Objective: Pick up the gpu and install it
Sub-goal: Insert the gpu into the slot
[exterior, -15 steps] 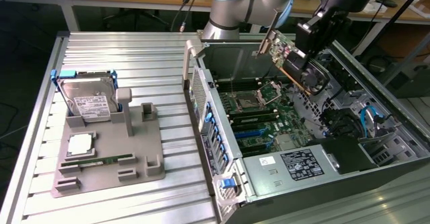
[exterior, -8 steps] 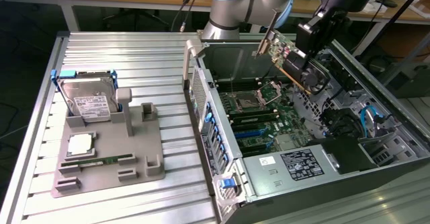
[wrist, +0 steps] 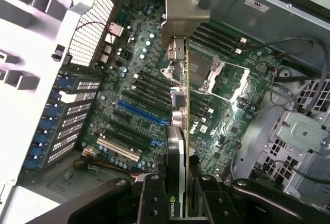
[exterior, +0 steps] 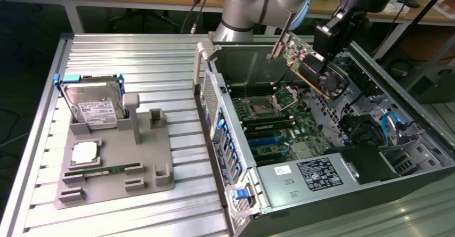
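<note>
The gpu (exterior: 307, 62) is a thin card with a fan and a pale metal bracket at one end. It hangs tilted in the air above the motherboard (exterior: 274, 125) inside the open computer case (exterior: 213, 88). My gripper (exterior: 325, 56) is shut on the card's fan end. In the wrist view the gpu (wrist: 181, 105) is seen edge-on, with its bracket pointing away from me. My gripper (wrist: 178, 185) clamps it from both sides with black fingers (wrist: 152, 198). Below it lie the motherboard (wrist: 129, 79), its blue slot (wrist: 136, 111) and its white slot (wrist: 118, 149).
On the exterior view's left, a grey fixture (exterior: 142, 162) on the slatted table holds a silver hard drive (exterior: 96, 109), a processor chip (exterior: 85, 150) and a green memory stick (exterior: 99, 170). The case holds a power supply (exterior: 313, 173), cables (exterior: 391, 125) and a drive cage (wrist: 301, 146).
</note>
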{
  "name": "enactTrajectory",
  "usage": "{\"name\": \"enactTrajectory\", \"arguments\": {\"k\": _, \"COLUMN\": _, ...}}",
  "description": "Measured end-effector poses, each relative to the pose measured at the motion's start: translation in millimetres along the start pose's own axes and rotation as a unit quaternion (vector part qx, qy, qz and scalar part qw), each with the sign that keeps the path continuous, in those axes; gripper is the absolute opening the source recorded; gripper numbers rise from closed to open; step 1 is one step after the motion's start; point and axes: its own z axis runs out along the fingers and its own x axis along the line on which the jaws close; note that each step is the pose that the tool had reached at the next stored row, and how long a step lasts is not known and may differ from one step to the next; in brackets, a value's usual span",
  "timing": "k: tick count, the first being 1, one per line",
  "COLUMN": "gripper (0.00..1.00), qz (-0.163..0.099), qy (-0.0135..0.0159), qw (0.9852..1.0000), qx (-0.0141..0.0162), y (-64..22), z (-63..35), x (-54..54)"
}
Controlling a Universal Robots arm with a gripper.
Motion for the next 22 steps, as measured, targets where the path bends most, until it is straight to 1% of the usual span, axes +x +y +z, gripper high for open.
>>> {"name": "enactTrajectory", "arguments": {"k": 8, "gripper": 0.27, "qz": -0.014, "qy": -0.0003, "qw": 0.9999, "qx": 0.0005, "y": 0.5, "z": 0.0, "x": -0.2}}
{"name": "enactTrajectory", "arguments": {"k": 22, "gripper": 0.27, "qz": -0.041, "qy": -0.0009, "qw": 0.9992, "qx": 0.0014, "y": 1.7, "z": 0.0, "x": -0.8}}
